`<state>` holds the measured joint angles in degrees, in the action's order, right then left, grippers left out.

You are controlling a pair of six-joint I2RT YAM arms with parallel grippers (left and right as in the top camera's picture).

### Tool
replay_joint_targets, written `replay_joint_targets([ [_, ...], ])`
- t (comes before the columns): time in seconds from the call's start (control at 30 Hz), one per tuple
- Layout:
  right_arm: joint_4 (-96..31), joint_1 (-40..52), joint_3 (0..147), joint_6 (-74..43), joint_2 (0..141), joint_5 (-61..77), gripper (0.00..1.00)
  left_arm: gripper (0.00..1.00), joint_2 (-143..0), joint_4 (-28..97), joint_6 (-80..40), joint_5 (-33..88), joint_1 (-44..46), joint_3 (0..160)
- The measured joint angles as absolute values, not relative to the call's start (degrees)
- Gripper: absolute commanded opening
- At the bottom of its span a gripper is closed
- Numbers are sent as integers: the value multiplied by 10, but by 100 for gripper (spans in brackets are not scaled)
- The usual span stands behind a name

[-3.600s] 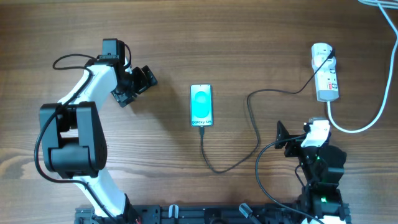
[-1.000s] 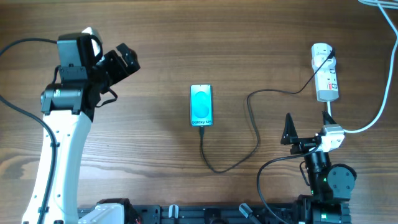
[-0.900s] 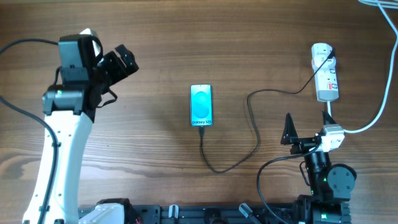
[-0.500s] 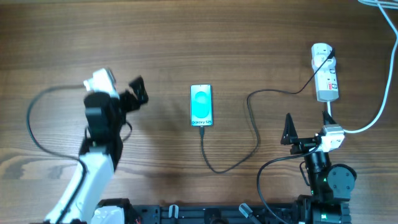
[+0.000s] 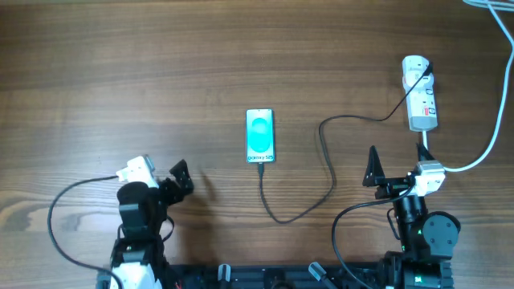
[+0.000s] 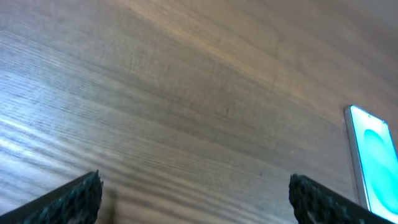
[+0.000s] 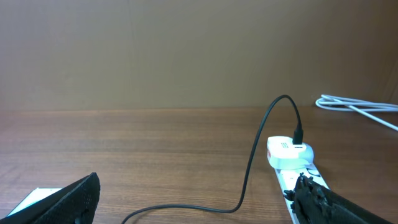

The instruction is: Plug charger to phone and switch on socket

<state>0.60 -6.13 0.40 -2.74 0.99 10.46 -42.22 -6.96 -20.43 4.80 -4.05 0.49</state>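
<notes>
From above, the phone lies flat in the middle of the table, with its teal screen up and its white strip at the near end. The charger meets this near end of the phone. Whether the connector sits fully in the port, I cannot tell. From there the thin cable makes a loop toward the front edge, then runs right of the phone to the socket, which lies far to the right of the phone and a little behind it. The black plug sits in the far end of the socket. A white cord leaves the socket and bends away, further right of the phone.

The left gripper is in front of the phone and to its left, well apart from it, and it holds nothing. The right gripper is to the right of the phone, just in front of the socket, with its jaws wide apart and nothing between them.

In the left wrist view, the left gripper shows both jaws spread at the lower corners, with bare table between them. The phone is at the right edge.

In the right wrist view, the jaws of the right gripper also stand far apart and grip nothing. A corner of the phone shows at the lower left. The charger rises in an arc to the plug on the socket, right of the phone. The white cord lies beyond.
</notes>
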Motion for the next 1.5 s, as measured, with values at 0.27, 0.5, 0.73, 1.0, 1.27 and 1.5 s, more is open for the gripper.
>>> replay_joint_targets([
  [0.27, 6, -61, 4, -27, 9, 105, 100, 100, -193, 39, -175, 15, -41, 4],
  [0.5, 6, -61, 4, -27, 9, 105, 100, 100, -51, 39, -111, 13, -31, 4],
  [0.73, 6, -61, 4, -27, 9, 105, 100, 100, -8, 39, -17, 11, 12, 4],
  [1.0, 6, -61, 4, -27, 9, 105, 100, 100, -8, 39, 15, 11, 15, 4],
  [1.27, 6, -61, 4, -27, 9, 105, 100, 100, -8, 39, 15, 11, 15, 4],
  [1.5, 6, -61, 4, -27, 9, 105, 100, 100, -8, 39, 15, 11, 15, 4],
])
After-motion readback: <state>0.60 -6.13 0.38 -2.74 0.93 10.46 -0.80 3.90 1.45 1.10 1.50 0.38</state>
